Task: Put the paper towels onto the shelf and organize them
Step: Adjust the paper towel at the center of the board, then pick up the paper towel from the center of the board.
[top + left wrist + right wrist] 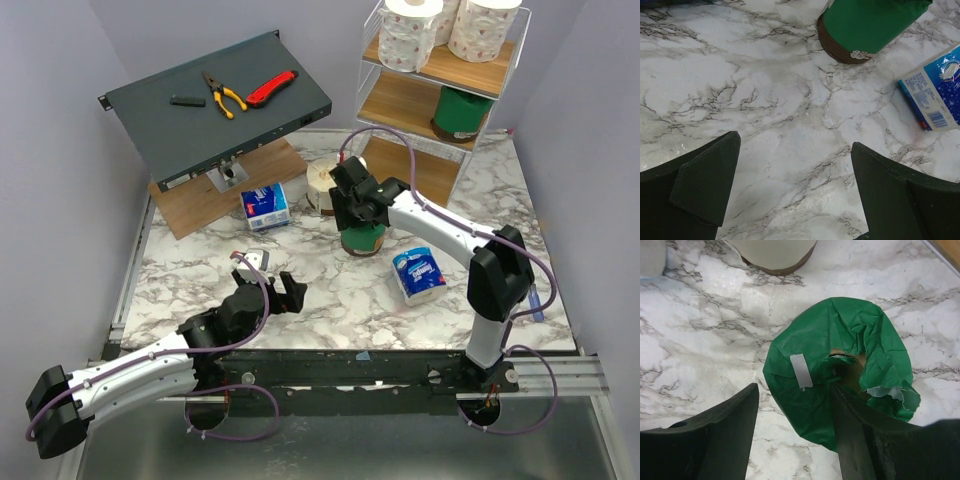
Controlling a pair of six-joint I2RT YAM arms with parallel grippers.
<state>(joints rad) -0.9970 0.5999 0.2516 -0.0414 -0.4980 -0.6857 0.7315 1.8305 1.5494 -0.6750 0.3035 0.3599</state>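
Green-wrapped roll point(850, 335) upright — core up, under right end effector point(794, 389).

We see pliers point(223, 95) and a red knife point(271, 88) on the slanted grey box point(165, 128). A wooden board point(205, 205) lies beneath it.

From above we see only the base of the green-wrapped roll point(362, 241) under the right gripper point(358, 222), which also covers part of the cream roll point(320, 183). The 3 white rolls point(410, 35) on the shelf point(490, 75) are cut off by the top edge, and its top tier hides much of another green roll point(462, 110). We cannot tell whether the right fingers point(860, 440) press the wrap.
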